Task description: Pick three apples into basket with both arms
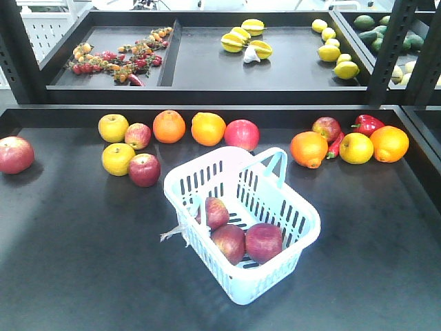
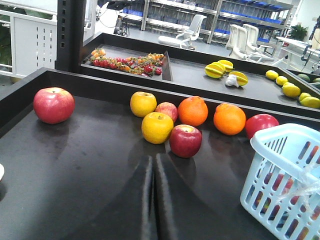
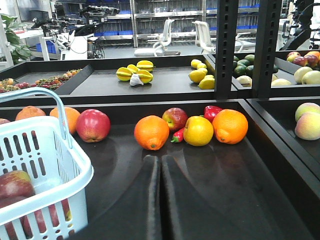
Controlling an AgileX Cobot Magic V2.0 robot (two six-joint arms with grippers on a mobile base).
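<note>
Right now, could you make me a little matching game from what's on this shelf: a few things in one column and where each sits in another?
Things:
1. three apples
2. starfruit
3. red pepper
4. lone apple

Places:
A. upper tray at the back
B. far left of the shelf, by itself
C. inside the basket
D. right of the basket, among the oranges

Pairs: 1-C, 2-A, 3-D, 4-B

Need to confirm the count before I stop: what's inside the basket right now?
In the front view the basket holds three dark red apples, resting together on its slotted bottom. Nothing else shows inside, though the near wall hides part of the floor.
</note>
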